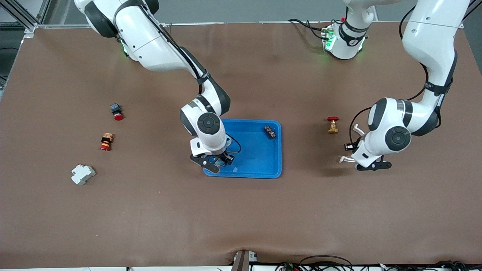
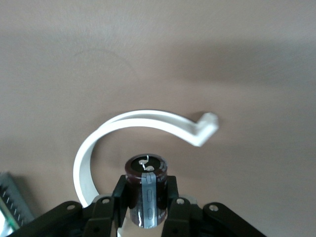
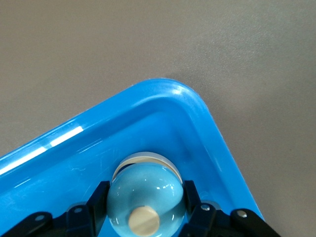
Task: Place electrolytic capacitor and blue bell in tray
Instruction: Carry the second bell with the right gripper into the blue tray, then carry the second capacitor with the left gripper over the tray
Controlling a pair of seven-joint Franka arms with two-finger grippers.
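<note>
The blue tray (image 1: 260, 158) lies mid-table. My right gripper (image 1: 217, 161) is down in the tray's corner nearest the front camera, toward the right arm's end. It is shut on the blue bell (image 3: 146, 197), a glossy light-blue dome with a beige knob on top, with one finger on each side. My left gripper (image 1: 372, 165) is low over the bare table toward the left arm's end. It is shut on the electrolytic capacitor (image 2: 146, 190), a dark brown cylinder with a grey stripe, clamped between the black fingers (image 2: 120, 195). In the front view the capacitor is visible at the hand.
A white C-shaped ring (image 2: 133, 123) lies on the table right beside the capacitor. A small black part (image 1: 270, 131) sits in the tray. A brass valve with a red handle (image 1: 333, 125) stands between the tray and the left arm. A red-capped button (image 1: 116, 111), an orange-and-red part (image 1: 106, 141) and a white block (image 1: 83, 174) lie toward the right arm's end.
</note>
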